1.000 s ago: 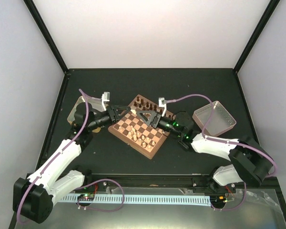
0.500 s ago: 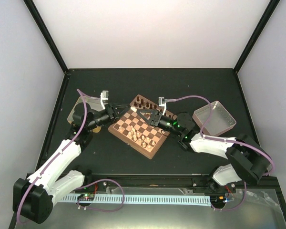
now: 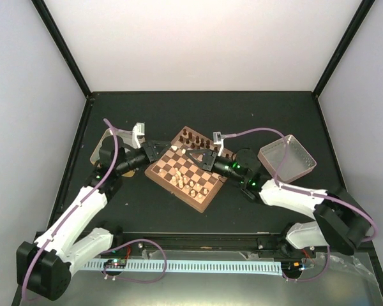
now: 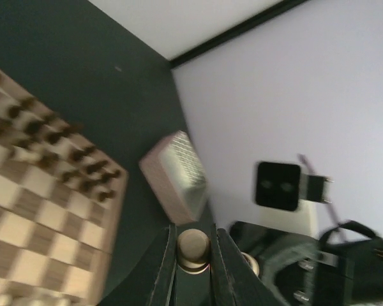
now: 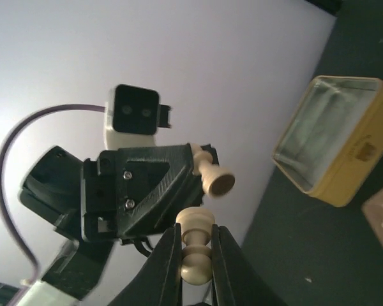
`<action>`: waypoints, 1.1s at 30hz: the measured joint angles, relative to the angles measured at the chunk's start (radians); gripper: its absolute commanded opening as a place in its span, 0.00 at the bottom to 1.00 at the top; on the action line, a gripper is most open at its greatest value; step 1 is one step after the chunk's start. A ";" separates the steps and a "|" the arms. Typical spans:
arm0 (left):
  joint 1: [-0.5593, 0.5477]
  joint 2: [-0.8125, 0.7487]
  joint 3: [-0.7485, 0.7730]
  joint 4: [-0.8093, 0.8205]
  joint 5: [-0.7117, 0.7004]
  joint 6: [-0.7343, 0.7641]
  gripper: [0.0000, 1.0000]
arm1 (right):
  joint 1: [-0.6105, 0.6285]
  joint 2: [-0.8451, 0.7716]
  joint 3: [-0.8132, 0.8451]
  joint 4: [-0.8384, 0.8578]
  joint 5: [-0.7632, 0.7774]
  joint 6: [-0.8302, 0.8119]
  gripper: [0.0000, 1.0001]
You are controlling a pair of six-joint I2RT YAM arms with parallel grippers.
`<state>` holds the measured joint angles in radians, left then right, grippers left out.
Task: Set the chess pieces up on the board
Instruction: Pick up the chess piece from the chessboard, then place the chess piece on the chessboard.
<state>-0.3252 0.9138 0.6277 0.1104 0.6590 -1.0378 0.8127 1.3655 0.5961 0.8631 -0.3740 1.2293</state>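
the two arms meet high over the far part of the square wooden chessboard (image 3: 207, 183) of dark-brown and light-tan checks. the board lies turned like a diamond in the middle of the black tabletop (image 3: 140, 210).

the left fingers (image 4: 170, 248) are closed tight on a pale cream turned wooden chess piece (image 4: 193, 248), which sits between their tips. the right fingers (image 5: 173, 250) are closed also, and they grip a second pale cream chess piece (image 5: 196, 252) around its middle. both pieces are in the air, just beside one another. they seem not to touch.

on the board, dark brown pieces (image 3: 191, 135) stand in rows along the far edge. a few loose pale cream pieces (image 3: 186, 182) stand nearer to the arms.

one rectangular metal tray (image 3: 304, 167) lies on the tabletop to the right of the board. another yellowish metal tray (image 3: 101, 141) lies to the left, partly hidden behind the left arm.
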 measured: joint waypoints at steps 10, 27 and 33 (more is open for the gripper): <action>-0.050 -0.006 0.021 -0.301 -0.439 0.426 0.02 | -0.001 -0.189 0.000 -0.481 0.169 -0.262 0.06; -0.244 0.570 0.144 -0.219 -0.823 0.698 0.08 | -0.001 -0.330 -0.032 -0.734 0.312 -0.386 0.08; -0.249 0.624 0.128 -0.153 -0.856 0.713 0.36 | -0.001 -0.363 -0.036 -0.753 0.331 -0.396 0.09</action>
<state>-0.5739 1.5379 0.7555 -0.0422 -0.1974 -0.3248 0.8120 1.0027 0.5602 0.1104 -0.0433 0.8330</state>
